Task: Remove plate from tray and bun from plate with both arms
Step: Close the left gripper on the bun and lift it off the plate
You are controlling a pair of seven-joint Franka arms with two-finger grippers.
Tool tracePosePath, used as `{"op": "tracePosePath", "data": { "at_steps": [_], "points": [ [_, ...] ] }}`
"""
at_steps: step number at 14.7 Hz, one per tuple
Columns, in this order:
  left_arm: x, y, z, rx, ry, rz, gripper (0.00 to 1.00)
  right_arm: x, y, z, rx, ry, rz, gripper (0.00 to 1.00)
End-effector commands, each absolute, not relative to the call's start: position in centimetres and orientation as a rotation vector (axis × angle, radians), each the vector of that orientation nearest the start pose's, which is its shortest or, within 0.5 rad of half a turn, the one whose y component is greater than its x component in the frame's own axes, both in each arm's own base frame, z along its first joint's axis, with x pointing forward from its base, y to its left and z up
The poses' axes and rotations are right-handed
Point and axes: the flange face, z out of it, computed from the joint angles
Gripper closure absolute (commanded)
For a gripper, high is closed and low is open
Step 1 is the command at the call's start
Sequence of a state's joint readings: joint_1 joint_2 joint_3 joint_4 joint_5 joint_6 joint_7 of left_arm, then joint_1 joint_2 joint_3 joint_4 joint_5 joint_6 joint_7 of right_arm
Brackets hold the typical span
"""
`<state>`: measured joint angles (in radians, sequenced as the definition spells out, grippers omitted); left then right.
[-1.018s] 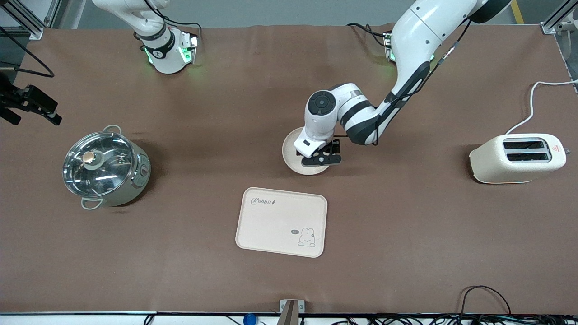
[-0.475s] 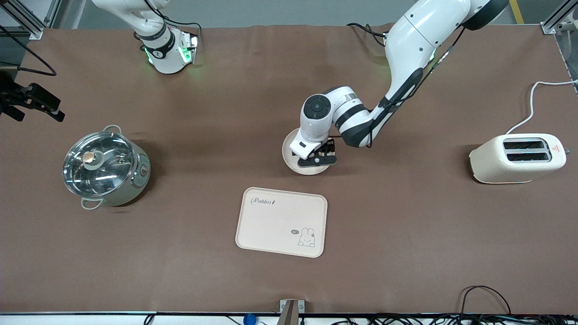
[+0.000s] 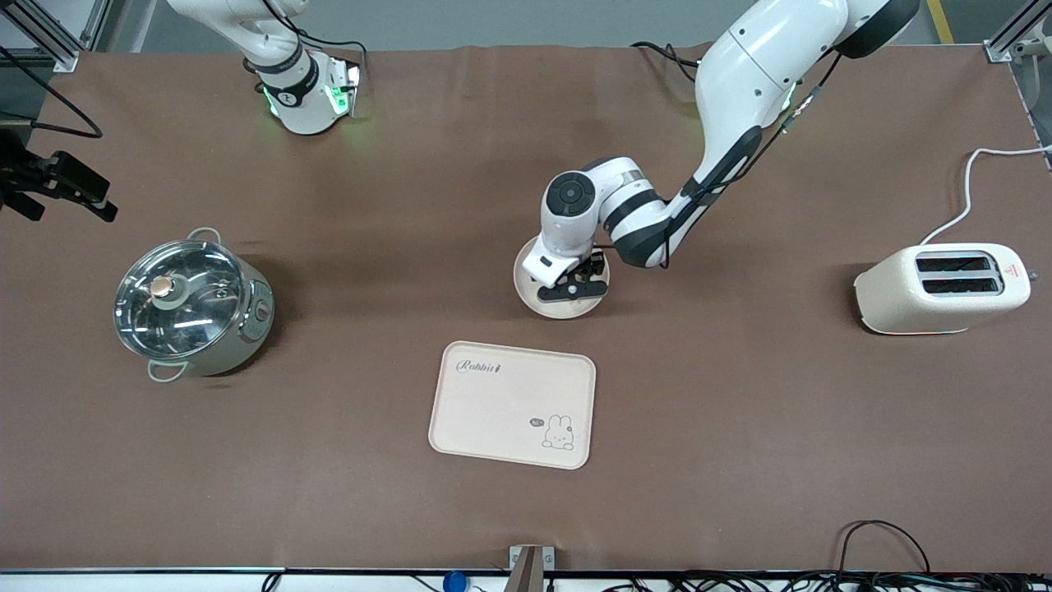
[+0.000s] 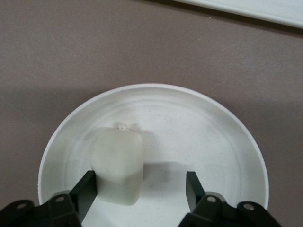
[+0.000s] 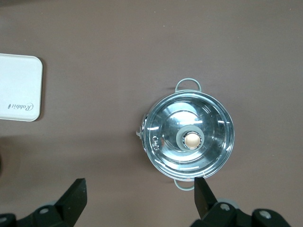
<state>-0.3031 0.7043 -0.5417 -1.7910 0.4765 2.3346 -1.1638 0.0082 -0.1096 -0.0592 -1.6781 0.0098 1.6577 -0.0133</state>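
Bun (image 4: 117, 165) sits on the plate (image 3: 530, 294), which rests on the worktop (image 3: 740, 411) near its middle, farther from the front camera than the rabbit tray (image 3: 511, 403) and just apart from it. Left tool (image 4: 141, 191) is low over the plate with its fingers (image 4: 86, 188) spread wide; one finger stands right against the bun's side, the other well clear of it. A cream toaster (image 3: 941, 288) stands toward the left arm's end of the worktop, its cord trailing off. A lidded pale green pot (image 3: 191, 302) stands toward the right arm's end, and the right tool (image 5: 139, 198) hangs over the worktop beside that pot, spread wide and empty.
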Motion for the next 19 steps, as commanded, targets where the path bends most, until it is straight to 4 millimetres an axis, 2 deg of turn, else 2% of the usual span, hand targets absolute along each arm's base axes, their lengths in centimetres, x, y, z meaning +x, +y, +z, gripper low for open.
{"op": "tracePosePath", "data": {
  "at_steps": [1, 5, 6, 7, 10, 11, 12, 14, 15, 16, 17, 18, 19],
  "points": [
    [45.6, -46.3, 19.4, -3.105, -0.105, 0.012, 0.18, 52.7, -2.8, 64.5, -3.145, 0.077, -0.135, 0.00],
    [44.6, -46.6, 18.9, -3.083, -0.112, -0.012, 0.70, 52.7, -2.8, 64.5, -3.145, 0.077, -0.132, 0.00],
    [44.9, -46.3, 18.9, -3.079, -0.104, -0.027, 0.81, 52.7, -2.8, 64.5, -3.145, 0.077, -0.132, 0.00],
    [45.0, -46.2, 18.8, -3.076, -0.100, -0.033, 0.85, 52.7, -2.8, 64.5, -3.144, 0.077, -0.135, 0.00],
    [45.3, -46.1, 19.1, -3.078, -0.115, -0.038, 0.86, 52.7, -2.8, 64.5, -3.144, 0.077, -0.135, 0.00],
    [45.7, -45.9, 19.7, -3.072, -0.128, -0.040, 0.95, 52.7, -2.7, 64.5, -3.144, 0.074, -0.135, 0.00],
    [45.8, -45.7, 20.4, -3.044, -0.149, -0.031, 0.98, 52.7, -2.7, 64.5, -3.145, 0.074, -0.132, 0.00],
    [46.4, -45.0, 22.5, -2.999, -0.167, -0.045, 0.99, 52.7, -2.7, 64.5, -3.145, 0.072, -0.135, 0.00],
    [47.5, -43.7, 24.2, -2.989, -0.225, -0.021, 0.99, 52.7, -2.7, 64.5, -3.145, 0.069, -0.135, 0.00],
    [48.8, -42.0, 26.7, -3.004, -0.278, 0.040, 0.99, 52.7, -2.7, 64.5, -3.145, 0.067, -0.137, 0.00],
    [50.2, -39.7, 30.0, -3.029, -0.268, 0.105, 1.00, 52.7, -2.8, 64.5, -3.148, 0.062, -0.135, 0.00],
    [52.1, -36.1, 32.9, -3.050, -0.264, 0.165, 1.00, 52.7, -2.7, 64.5, -3.148, 0.055, -0.135, 0.00],
    [53.8, -33.3, 34.7, -3.074, -0.279, 0.180, 1.00, 52.7, -2.7, 64.5, -3.148, 0.060, -0.135, 0.00]
  ]
}}
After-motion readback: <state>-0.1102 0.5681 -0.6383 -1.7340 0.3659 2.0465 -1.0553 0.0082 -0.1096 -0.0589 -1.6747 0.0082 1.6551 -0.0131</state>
